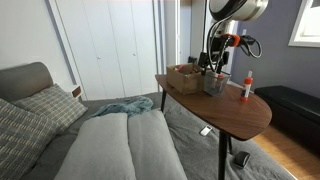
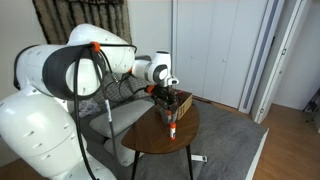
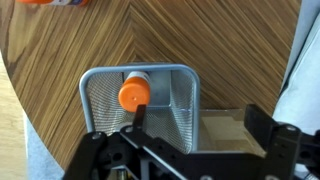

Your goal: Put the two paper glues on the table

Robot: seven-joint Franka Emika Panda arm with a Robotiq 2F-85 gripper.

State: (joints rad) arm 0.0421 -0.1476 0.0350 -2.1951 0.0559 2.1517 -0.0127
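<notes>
One paper glue [image 1: 246,88] [image 2: 173,128], a white bottle with an orange-red cap, stands upright on the brown oval table [image 1: 235,115] [image 2: 160,142]. In the wrist view only a sliver of it [image 3: 55,3] shows at the top edge. The other paper glue's orange cap [image 3: 134,94] pokes up inside the grey mesh cup [image 3: 175,100] [image 1: 215,84]. My gripper [image 3: 196,116] [image 1: 222,62] [image 2: 165,92] hangs just above the cup, open and holding nothing. One finger [image 3: 137,116] is beside the cap. The other finger [image 3: 255,116] is outside the cup wall.
A tan open box [image 1: 185,77] [image 3: 225,125] stands against the mesh cup. The table edge [image 3: 15,100] curves close by. A grey sofa with cushions [image 1: 110,140] lies beside the table, and a dark bench [image 1: 295,105] is behind it.
</notes>
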